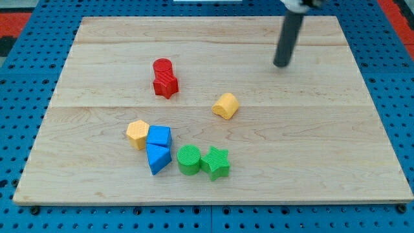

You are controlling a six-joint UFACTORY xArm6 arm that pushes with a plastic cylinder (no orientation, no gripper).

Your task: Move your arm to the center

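Standing on a pale wooden board (362, 129) of glued planks with visible grain, my tip (281, 65) ends a straight, smooth dark rod that comes down from the view's top edge. There is no pincer on this arm, so nothing to open or clamp; the tip touches no block. It sits at about 2 o'clock from the board's centre, well apart from everything.

The blocks look like ridged, layered plastic. A red cylinder (162, 65) touches a red star-shaped block (166, 84) just at its 6 o'clock; the pair lies at about 10 o'clock from the centre. A yellow block with rounded corners (226, 105) sits alone near the centre, at about 7 o'clock from my tip. At 7 o'clock from the centre a cluster gathers: a yellow hexagonal block (138, 134) touching a blue block (159, 136), with a blue wedge-like block (158, 158) directly at 6 o'clock of that. Just at their 3 o'clock, a green cylinder (189, 159) presses against a green star (216, 162).

Around the board lies a blue pegboard surface (394, 97) with regular holes. The rod's upper part and its pale mount are cut off by the frame. The two blue blocks' exact shapes are hard to make out.
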